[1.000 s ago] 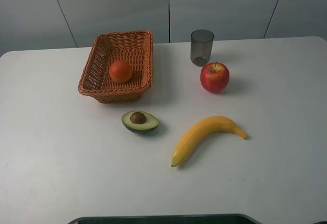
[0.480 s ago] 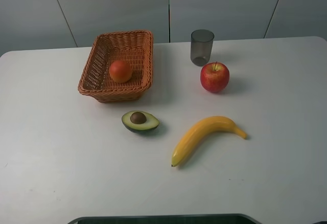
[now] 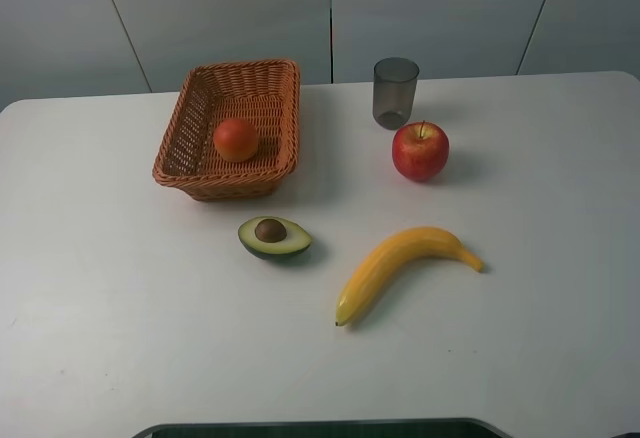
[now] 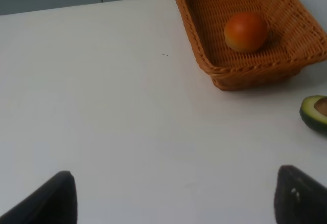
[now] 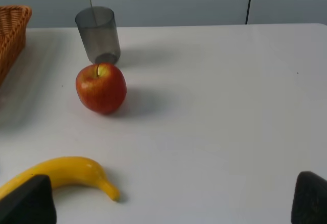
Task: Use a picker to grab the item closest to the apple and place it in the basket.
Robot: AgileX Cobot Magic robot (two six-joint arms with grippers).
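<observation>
A red apple (image 3: 420, 151) (image 5: 101, 88) sits right of centre on the white table. Just behind it, almost touching, stands a grey translucent cup (image 3: 395, 92) (image 5: 98, 35). A wicker basket (image 3: 189, 136) (image 4: 291, 63) at the back left holds an orange fruit (image 3: 236, 139) (image 4: 246, 31). Neither arm shows in the exterior high view. In the left wrist view my left gripper (image 4: 176, 198) is open over bare table, short of the basket. In the right wrist view my right gripper (image 5: 168, 199) is open, well short of the apple and cup.
A halved avocado (image 3: 274, 237) (image 4: 315, 112) lies in front of the basket. A yellow banana (image 3: 400, 267) (image 5: 61, 175) lies in front of the apple. A grey panelled wall (image 3: 330, 8) runs behind the table.
</observation>
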